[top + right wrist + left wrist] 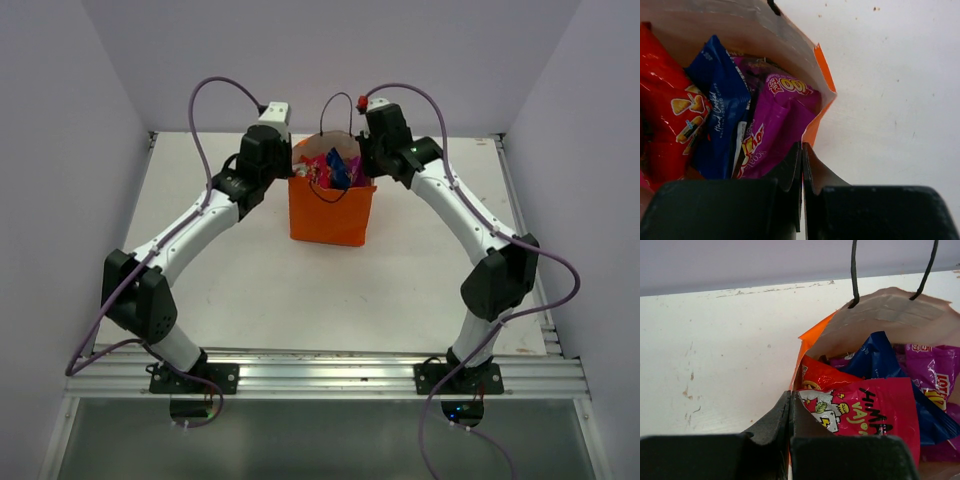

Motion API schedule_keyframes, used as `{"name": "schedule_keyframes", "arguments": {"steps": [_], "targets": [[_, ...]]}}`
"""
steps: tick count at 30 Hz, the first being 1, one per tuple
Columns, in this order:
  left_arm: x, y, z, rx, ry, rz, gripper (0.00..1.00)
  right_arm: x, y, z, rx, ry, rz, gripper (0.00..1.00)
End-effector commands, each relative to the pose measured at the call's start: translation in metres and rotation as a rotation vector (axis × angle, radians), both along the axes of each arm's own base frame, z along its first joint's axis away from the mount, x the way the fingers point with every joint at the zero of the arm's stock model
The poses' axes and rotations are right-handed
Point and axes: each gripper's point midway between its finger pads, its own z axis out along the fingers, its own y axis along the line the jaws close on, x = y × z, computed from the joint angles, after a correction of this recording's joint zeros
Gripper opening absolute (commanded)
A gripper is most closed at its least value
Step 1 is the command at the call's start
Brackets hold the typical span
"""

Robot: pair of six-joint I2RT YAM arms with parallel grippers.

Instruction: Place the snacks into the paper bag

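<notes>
The orange paper bag (332, 210) stands upright mid-table with the snacks inside it. In the left wrist view a pink-red packet (875, 407) lies on top, with an orange-red bag (822, 375), a blue bag (875, 357) and a purple bag (932, 370) behind it. My left gripper (791, 395) is shut on the bag's left rim. From the right wrist I look down on the red Doritos bag (665, 115), the blue bag (720, 115) and the purple bag (777, 120). My right gripper (802, 146) is shut on the bag's right rim.
One of the bag's black loop handles (855, 275) sticks up above its far rim. White tabletop (250, 280) surrounds the bag, with walls at the back and both sides. The metal rail (330, 370) carrying the arm bases runs along the near edge.
</notes>
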Motion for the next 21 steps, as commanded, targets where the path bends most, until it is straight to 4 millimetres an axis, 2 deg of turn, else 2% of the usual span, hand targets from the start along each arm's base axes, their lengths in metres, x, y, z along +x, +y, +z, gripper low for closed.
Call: {"name": "schedule_keyframes", "arguments": {"steps": [1,3,5,6,7,8,10,11,12,14,15,19,21], "targets": [[-0.004,-0.006,0.031,-0.046,-0.091,0.003,0.0,-0.008,-0.012,0.017,-0.006,-0.066,-0.025,0.0],[-0.008,-0.007,0.03,-0.045,-0.092,0.007,0.0,-0.013,-0.016,0.009,-0.018,-0.048,-0.03,0.0],[-0.017,-0.012,0.028,-0.037,-0.09,0.003,0.0,-0.02,-0.019,0.016,-0.013,-0.059,-0.034,0.0],[-0.021,-0.008,0.034,-0.036,-0.103,0.02,0.0,-0.024,-0.021,0.019,-0.017,-0.057,-0.036,0.0],[-0.026,-0.011,0.035,-0.032,-0.105,0.018,0.0,-0.027,-0.019,0.023,-0.015,-0.062,-0.032,0.0],[-0.031,-0.01,0.032,-0.021,-0.096,0.021,0.0,-0.032,-0.02,0.036,-0.007,-0.086,-0.032,0.0],[-0.043,-0.007,0.04,-0.017,-0.11,0.038,0.0,-0.044,-0.017,0.045,-0.012,-0.09,-0.024,0.0],[-0.049,-0.005,0.036,-0.007,-0.098,0.044,0.0,-0.05,-0.016,0.053,-0.009,-0.101,-0.02,0.0],[-0.055,0.0,0.044,-0.018,-0.114,0.062,0.0,-0.056,-0.018,0.06,-0.021,-0.107,-0.025,0.0],[-0.065,0.002,0.04,-0.008,-0.099,0.063,0.0,-0.068,-0.01,0.068,-0.017,-0.114,-0.01,0.0],[-0.07,0.005,0.045,-0.018,-0.104,0.075,0.0,-0.075,-0.011,0.071,-0.019,-0.11,-0.008,0.0],[-0.089,0.009,0.046,-0.028,-0.095,0.082,0.0,-0.095,-0.007,0.069,-0.016,-0.089,-0.001,0.0],[-0.099,0.013,0.048,-0.033,-0.092,0.089,0.0,-0.103,-0.009,0.062,-0.023,-0.067,-0.003,0.0]]}}
